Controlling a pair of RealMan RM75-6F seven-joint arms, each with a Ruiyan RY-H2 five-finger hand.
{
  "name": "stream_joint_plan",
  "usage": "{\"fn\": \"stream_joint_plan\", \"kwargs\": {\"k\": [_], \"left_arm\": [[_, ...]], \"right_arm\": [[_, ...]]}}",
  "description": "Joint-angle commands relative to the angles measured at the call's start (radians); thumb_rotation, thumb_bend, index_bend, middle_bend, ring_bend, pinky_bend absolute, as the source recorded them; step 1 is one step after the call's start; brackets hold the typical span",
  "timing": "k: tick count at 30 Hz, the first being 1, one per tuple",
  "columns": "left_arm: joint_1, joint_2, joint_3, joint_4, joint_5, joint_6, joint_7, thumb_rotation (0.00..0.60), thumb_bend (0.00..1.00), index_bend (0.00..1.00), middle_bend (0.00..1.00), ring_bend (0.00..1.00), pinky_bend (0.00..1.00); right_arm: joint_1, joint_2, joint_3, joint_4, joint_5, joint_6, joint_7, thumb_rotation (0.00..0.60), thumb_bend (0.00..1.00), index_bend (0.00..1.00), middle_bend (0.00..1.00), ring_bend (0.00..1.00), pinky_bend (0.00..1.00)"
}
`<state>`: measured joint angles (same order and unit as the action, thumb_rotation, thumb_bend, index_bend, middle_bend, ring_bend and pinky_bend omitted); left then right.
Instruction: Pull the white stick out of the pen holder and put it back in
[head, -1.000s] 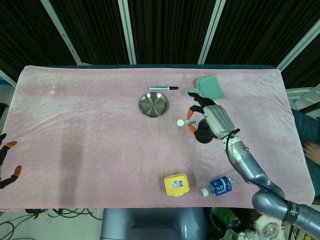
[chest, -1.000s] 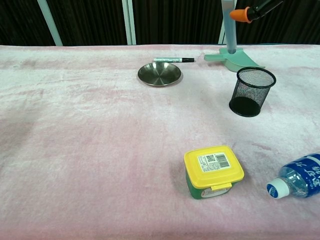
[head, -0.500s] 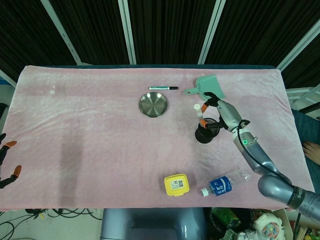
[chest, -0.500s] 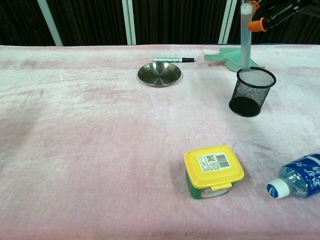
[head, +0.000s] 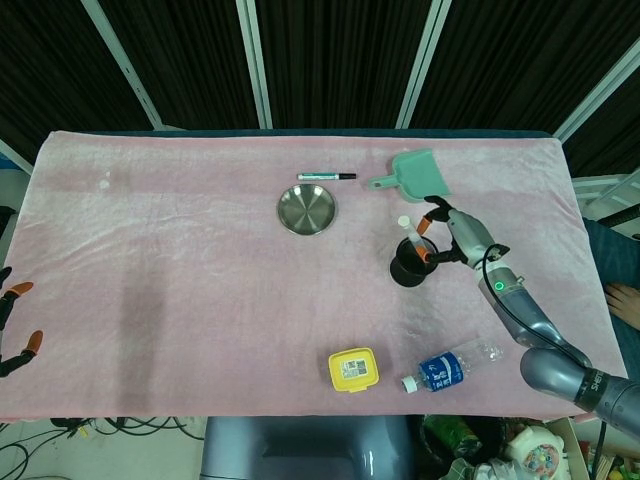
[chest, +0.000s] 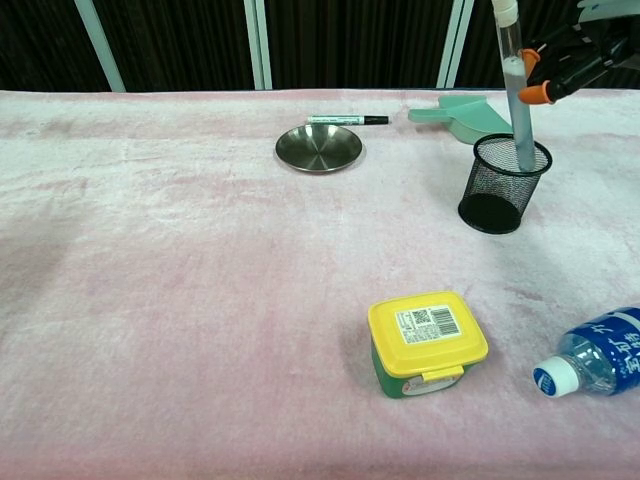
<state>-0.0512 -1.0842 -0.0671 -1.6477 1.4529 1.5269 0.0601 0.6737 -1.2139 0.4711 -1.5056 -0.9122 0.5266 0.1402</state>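
1. Toward the right edge of the pink-covered table (head: 180, 240), the black mesh pen holder (chest: 503, 185) stands upright; the white stick (chest: 514, 90) already has its lower end inside the rim, leaning slightly.
2. Right hand (head: 455, 235) pinches the stick's upper part between orange-tipped fingertips (chest: 546, 94); left hand (head: 15, 325) rests off the table's left edge, fingers spread, holding nothing.
3. Advice: lower the stick straight until it bottoms out; release only then; avoid sideways push, since the light holder could tip.
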Motion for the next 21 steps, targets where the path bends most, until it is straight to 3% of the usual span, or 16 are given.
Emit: {"fn": "stream_joint_plan", "kwargs": {"k": [1, 21], "left_arm": [[0.000, 0.000, 0.000, 0.000, 0.000, 0.001, 0.000, 0.600, 0.34, 0.19, 0.02, 0.01, 0.00], [0.000, 0.000, -0.001, -0.001, 0.000, 0.001, 0.001, 0.600, 0.34, 0.19, 0.02, 0.01, 0.00]], "right_arm": [[0.009, -0.010, -0.020, 0.019, -0.013, 0.006, 0.011, 0.600, 0.34, 0.68, 0.09, 0.17, 0.16], [0.045, -0.092, -0.108, 0.132, -0.030, 0.001, 0.085, 0.600, 0.35, 0.68, 0.09, 0.17, 0.16]]}}
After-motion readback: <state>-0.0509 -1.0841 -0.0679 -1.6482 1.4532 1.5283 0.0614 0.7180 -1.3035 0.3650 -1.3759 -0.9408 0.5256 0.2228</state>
